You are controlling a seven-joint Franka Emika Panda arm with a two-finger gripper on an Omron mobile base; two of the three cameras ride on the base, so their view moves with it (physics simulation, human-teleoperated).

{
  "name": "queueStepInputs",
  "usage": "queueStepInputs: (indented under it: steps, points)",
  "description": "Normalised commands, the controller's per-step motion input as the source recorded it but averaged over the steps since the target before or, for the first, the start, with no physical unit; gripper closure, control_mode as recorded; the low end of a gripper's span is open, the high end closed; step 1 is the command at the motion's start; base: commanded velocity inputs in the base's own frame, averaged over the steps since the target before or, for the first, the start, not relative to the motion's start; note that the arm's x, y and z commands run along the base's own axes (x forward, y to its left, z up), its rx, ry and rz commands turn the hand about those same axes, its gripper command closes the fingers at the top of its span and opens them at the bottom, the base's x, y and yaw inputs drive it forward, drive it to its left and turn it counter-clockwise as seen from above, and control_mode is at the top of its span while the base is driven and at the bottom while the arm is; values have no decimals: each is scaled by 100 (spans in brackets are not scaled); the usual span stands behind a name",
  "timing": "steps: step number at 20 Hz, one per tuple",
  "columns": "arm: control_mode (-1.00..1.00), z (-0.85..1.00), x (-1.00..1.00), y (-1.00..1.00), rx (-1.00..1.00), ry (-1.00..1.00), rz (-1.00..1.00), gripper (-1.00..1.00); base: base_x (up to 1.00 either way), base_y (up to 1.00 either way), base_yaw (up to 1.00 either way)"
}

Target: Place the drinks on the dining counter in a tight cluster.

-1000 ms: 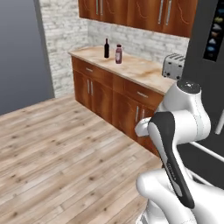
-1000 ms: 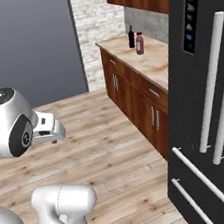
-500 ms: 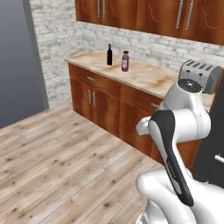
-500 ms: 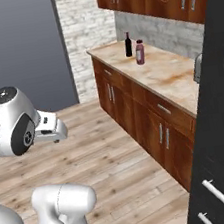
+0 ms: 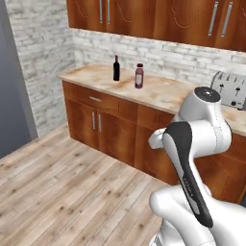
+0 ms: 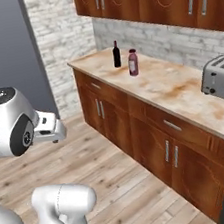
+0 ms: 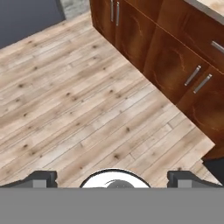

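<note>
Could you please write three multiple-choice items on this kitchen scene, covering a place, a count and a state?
1. Where do the bottles stand?
A. On the wooden floor
B. On the counter by the brick wall
C. On top of the toaster

2. How many bottles are on that counter?
A. Two
B. Four
C. Five

3. How is the gripper?
A. Shut on a bottle
B. Shut on a cabinet handle
C. Open and holding nothing

Answers: 1 B, the wine bottle and juice bottle stand on the counter. 2 A, just those two stand there, left of the toaster. 3 C, the gripper has its tips wide apart over the bare floor.
</note>
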Motion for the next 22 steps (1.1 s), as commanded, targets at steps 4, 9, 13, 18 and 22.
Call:
queueStepInputs:
  steps: [4,9,13,18,22]
  points:
    - [100,0,0,0,0,0,0,-100,100,40,-40]
    - [100,0,0,0,0,0,0,-100,100,36,-42]
    - [100,0,0,0,0,0,0,-100,100,34,-44]
    - [100,0,0,0,0,0,0,-100,100,30,-43]
    - [100,0,0,0,0,0,0,-100,100,28,-44]
